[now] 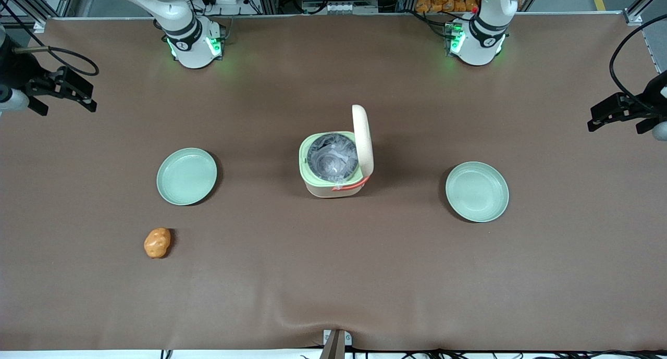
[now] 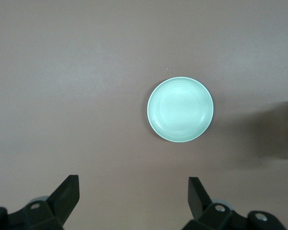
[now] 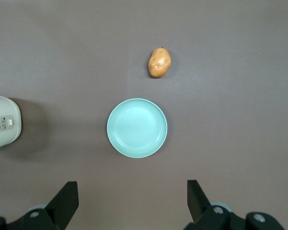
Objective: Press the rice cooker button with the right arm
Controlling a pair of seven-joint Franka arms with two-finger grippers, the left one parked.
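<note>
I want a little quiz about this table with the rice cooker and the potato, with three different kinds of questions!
1. True or false: the rice cooker has its lid standing open.
2. How many pale green plates lie on the table?
3. Which is nearer the front camera: A) the potato or B) the plate beside it?

Key:
1. True; the grey inner pot shows.
2. Two; the second plate lies toward the parked arm's end.
3. A.

The working arm's tool hangs open above the plate near the potato, away from the cooker.
</note>
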